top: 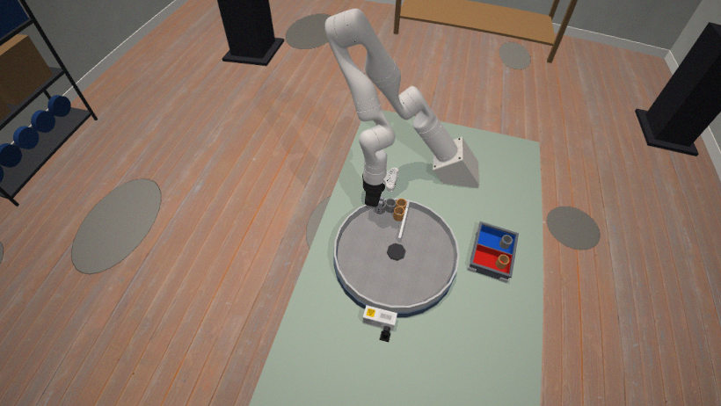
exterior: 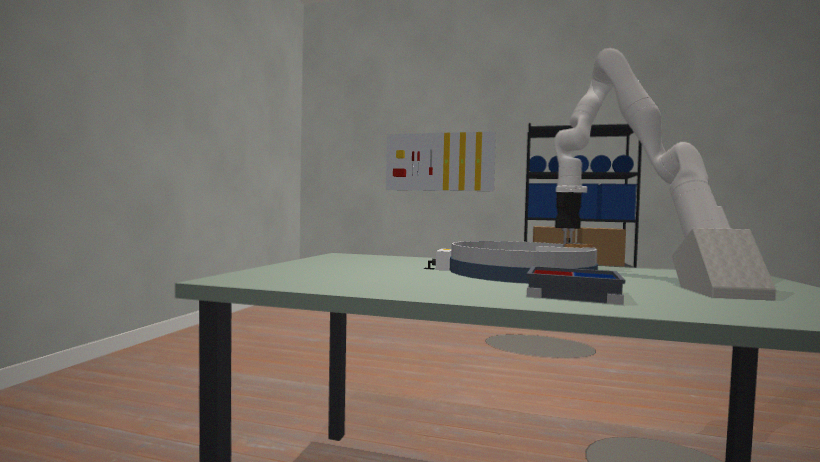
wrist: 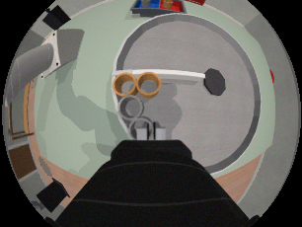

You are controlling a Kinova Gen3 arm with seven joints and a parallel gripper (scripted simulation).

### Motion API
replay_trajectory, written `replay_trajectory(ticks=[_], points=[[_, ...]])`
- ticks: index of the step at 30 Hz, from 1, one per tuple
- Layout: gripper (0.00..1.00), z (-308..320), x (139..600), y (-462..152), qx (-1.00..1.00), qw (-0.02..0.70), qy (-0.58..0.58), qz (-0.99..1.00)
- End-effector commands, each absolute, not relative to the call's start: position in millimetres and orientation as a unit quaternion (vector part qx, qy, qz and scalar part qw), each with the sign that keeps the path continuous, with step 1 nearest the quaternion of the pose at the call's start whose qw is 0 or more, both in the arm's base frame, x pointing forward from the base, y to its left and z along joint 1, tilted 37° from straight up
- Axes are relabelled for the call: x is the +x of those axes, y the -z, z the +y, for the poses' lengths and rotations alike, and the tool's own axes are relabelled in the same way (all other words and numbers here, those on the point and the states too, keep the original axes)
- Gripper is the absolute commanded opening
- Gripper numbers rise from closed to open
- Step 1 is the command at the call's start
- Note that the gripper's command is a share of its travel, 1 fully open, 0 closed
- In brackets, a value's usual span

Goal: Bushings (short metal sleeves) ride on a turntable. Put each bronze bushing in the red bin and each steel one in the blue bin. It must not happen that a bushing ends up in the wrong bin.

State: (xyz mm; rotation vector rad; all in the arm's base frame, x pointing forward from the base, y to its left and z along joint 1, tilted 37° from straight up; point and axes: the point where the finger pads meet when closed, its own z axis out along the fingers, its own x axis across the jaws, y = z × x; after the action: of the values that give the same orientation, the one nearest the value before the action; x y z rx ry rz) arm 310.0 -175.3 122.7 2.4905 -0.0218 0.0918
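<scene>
My gripper (top: 380, 206) (exterior: 569, 240) (wrist: 151, 127) is down at the far-left rim of the turntable (top: 404, 282) (exterior: 516, 255) (wrist: 212, 128). It is shut on the wall of a steel bushing (wrist: 140, 116), one finger inside the ring. A second steel bushing (top: 390, 208) (wrist: 120, 108) stands right beside it. Two bronze bushings (top: 398, 217) (wrist: 159, 85) stand beyond, against the white bar. The blue bin (top: 487, 239) (exterior: 593, 275) holds one steel bushing (top: 506, 244). The red bin (top: 485, 257) (exterior: 552, 272) holds one bronze bushing (top: 502, 264).
The white bar (top: 403, 225) (wrist: 173, 74) runs from the rim to the dark hub (top: 396, 251) (wrist: 214, 82). A raised wall rings the turntable. A white box (top: 380, 317) with a small black part stands at the near edge. The arm's base (top: 459, 169) stands behind the bins.
</scene>
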Motion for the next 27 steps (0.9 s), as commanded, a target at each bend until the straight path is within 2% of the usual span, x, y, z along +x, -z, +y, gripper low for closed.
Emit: replay_trajectory(ticks=[1,27], points=[[0.00,-175.0,310.3,-122.9,0.947,0.319,-0.035,-0.008],[0.00,-171.4,310.0,-127.7,0.947,0.319,-0.032,-0.009]])
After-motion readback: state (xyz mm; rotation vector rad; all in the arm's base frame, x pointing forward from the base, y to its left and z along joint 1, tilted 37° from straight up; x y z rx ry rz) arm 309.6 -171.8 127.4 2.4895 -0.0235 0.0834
